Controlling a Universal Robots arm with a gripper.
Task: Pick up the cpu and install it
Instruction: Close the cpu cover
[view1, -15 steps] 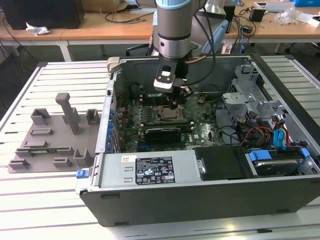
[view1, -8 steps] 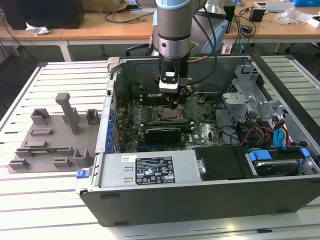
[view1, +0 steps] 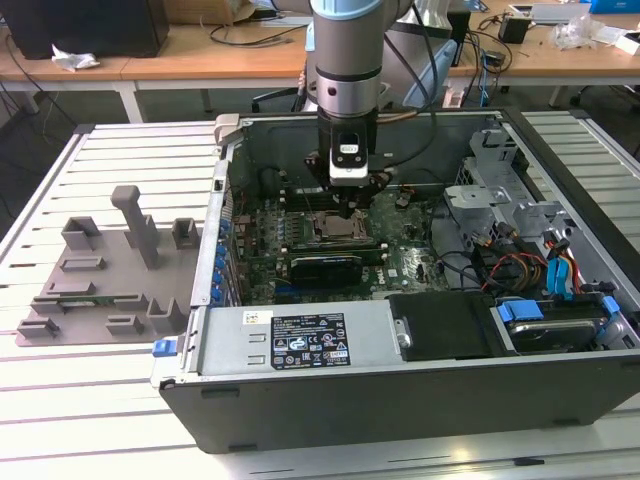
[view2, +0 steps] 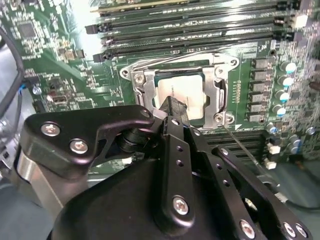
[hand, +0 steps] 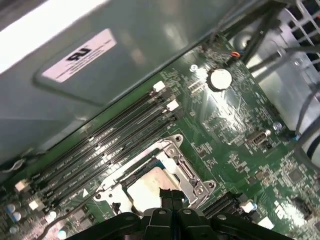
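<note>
Gripper (view2: 172, 106) is hovering at the socket (view2: 140, 82), fingers pinched together, gripping nothing. The cpu (view2: 186, 90) is lying flat inside the socket. Judgement: seat it level with corners aligned, and avoid forcing it.

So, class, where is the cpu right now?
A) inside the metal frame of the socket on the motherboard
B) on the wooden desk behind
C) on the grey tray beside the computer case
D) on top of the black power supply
A: in the second wrist view the cpu shows inside the socket frame on the motherboard, with the gripper close over it.
</note>
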